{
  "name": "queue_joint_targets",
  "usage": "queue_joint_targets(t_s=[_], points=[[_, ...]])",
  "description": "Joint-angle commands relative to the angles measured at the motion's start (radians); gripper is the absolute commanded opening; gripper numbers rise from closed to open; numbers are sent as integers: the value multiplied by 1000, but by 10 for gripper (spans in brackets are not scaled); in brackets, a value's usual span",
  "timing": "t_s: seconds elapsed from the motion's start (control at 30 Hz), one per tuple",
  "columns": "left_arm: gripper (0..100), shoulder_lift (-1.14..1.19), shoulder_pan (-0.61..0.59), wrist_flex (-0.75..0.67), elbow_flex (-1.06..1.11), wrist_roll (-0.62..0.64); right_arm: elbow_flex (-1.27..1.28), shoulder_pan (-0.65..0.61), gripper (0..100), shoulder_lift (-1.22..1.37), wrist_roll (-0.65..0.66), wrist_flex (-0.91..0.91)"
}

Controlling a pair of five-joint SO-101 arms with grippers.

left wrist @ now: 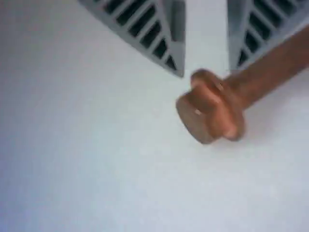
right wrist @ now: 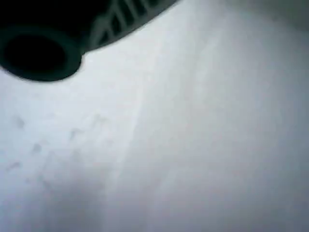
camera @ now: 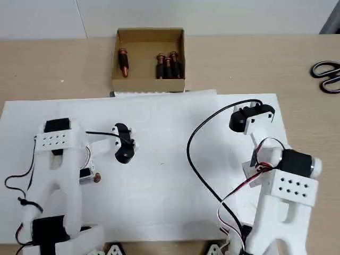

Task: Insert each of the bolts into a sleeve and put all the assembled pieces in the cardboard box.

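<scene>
- The left gripper [left wrist: 205, 54] hangs low over a white paper sheet [camera: 170, 186], its two grey ribbed fingers [left wrist: 159, 36] parted, with bare paper showing in the gap between them.
- A copper-coloured metal bolt [left wrist: 215, 108] lies on the paper just past those fingertips. Its flanged round head faces the left wrist camera and its shank runs back across one finger. The jaws are open and do not clamp it.
- From the high view, the same bolt [camera: 96, 179] shows as a small copper spot right beside the left arm, well short of the brown cardboard box [camera: 151, 34].
- The box stands on the light wooden table [camera: 53, 69] at the far edge of the paper and holds assembled pieces [camera: 168, 67], copper bolts in black sleeves. One lies at its left side and what appear to be three sit close together at its right.
- The right gripper [camera: 249, 118] is poised over the far right part of the paper, apart from the box. Whether its jaws are open or closed cannot be told.
- In the right wrist view a black round tube end [right wrist: 39, 55] with a dark opening sits close to the camera above the paper. What it is cannot be made out.
- A pair of black-handled scissors [camera: 326, 75] lies at the table's right edge, well apart from both arms.
</scene>
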Motion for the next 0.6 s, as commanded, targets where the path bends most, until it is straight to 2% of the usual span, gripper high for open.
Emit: queue_joint_targets(t_s=[0.0,0.4,0.57], points=[[65,0,-11,-86,15,-493,-6,5,4,-22,9,-10],[70,0,-12,-281,111,-491,-6,5,4,-28,9,-8],[70,12,-31,-414,188,-489,-6,5,4,-30,9,-8]])
